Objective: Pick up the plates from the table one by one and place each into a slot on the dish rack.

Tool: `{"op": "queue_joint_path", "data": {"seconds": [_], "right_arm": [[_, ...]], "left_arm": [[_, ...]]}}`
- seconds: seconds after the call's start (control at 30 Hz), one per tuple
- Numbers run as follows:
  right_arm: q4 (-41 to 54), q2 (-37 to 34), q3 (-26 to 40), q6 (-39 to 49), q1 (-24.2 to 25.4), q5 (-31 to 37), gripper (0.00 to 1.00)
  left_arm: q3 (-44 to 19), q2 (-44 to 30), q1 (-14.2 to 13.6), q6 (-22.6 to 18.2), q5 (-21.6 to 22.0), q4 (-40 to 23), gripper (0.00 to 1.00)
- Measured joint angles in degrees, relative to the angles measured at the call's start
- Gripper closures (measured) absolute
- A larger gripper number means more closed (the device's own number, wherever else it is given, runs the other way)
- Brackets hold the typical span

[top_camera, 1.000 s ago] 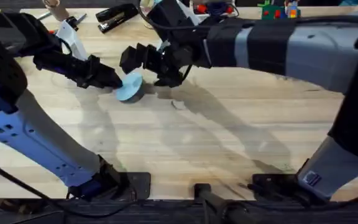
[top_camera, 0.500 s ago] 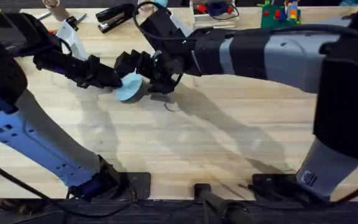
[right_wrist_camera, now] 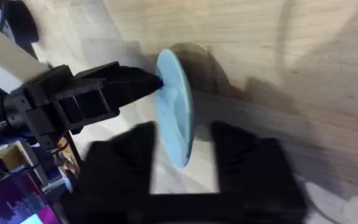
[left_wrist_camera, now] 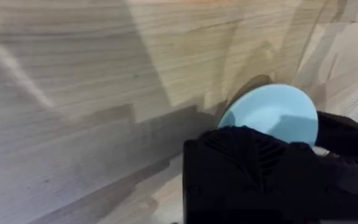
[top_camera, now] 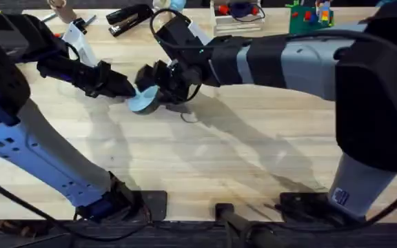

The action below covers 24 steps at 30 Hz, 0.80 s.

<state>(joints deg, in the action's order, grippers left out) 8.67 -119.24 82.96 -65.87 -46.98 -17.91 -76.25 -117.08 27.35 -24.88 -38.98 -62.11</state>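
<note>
Left arm reaches in from the lower left, its left gripper point(top_camera: 131, 89) black and pinched shut on the rim of the pale blue plate point(top_camera: 143, 98), which stands tilted up on edge rather than lying flat, out over the far-left part of the table point(top_camera: 205, 162). In the left wrist view the plate point(left_wrist_camera: 272, 115) shows its round face just beyond the black finger block. Just to the right, the right arm stretches across from the lower right; the right gripper point(top_camera: 158, 84) sits at the plate's opposite side with its jaws parted, one finger on each side of the thin disc. The right wrist view makes that plain: the plate point(right_wrist_camera: 176, 124) is seen edge-on, set in the gap between the two spread black fingers, and the left gripper point(right_wrist_camera: 148, 84) meets its far rim. I cannot tell whether the right fingers touch the plate yet. Looks like a handover in progress. Judging by the look, the plate is light, stiff plastic, smooth and likely slippery under hard fingers, not fragile; a thin rim gives little purchase, so the sound hold would be across the two faces near the edge, well clear of the other gripper's pinch. Stapler point(top_camera: 129, 17) and oddments lie along the far edge.
</note>
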Motion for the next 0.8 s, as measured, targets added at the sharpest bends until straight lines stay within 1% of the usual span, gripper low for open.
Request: {"op": "queue_joint_path", "data": {"seconds": [0.03, 0.07, 0.13, 0.17, 0.2, 0.3, 0.67, 0.8], "right_arm": [[0.0, 0.0, 0.0, -0.2, 0.0, 0.0, 0.579], [0.0, 0.0, 0.0, -0.6, 0.0, 0.0, 0.683], [0.0, 0.0, 0.0, -1.0, 0.0, -0.1, 0.789], [0.2, 0.0, 0.0, -1.3, 0.0, -0.1, 0.897], [0.4, 0.0, 0.0, -1.5, 0.0, -0.2, 0.946], [0.2, 0.0, 0.0, -1.7, 0.0, -0.4, 0.968], [0.2, 0.0, 0.0, -1.7, 0.0, -0.6, 0.973], [0.2, 0.0, 0.0, -1.9, 0.1, -1.9, 0.973]], "left_arm": [[0.0, 0.0, 0.0, 0.0, 0.0, 0.0, 0.961], [0.0, 0.0, 0.0, 0.0, 0.0, 0.0, 0.96], [0.0, 0.0, 0.0, 0.0, 0.0, 0.0, 0.96], [0.0, 0.0, 0.0, 0.0, 0.0, 0.0, 0.96], [0.0, 0.0, 0.0, 0.0, 0.0, 0.0, 0.96], [0.0, 0.0, 0.0, 0.0, 0.0, 0.0, 0.96], [0.0, 0.0, 0.0, 0.0, 0.0, 0.0, 0.96], [-0.4, -0.1, 0.0, 0.0, 0.2, -0.7, 0.96]]}}
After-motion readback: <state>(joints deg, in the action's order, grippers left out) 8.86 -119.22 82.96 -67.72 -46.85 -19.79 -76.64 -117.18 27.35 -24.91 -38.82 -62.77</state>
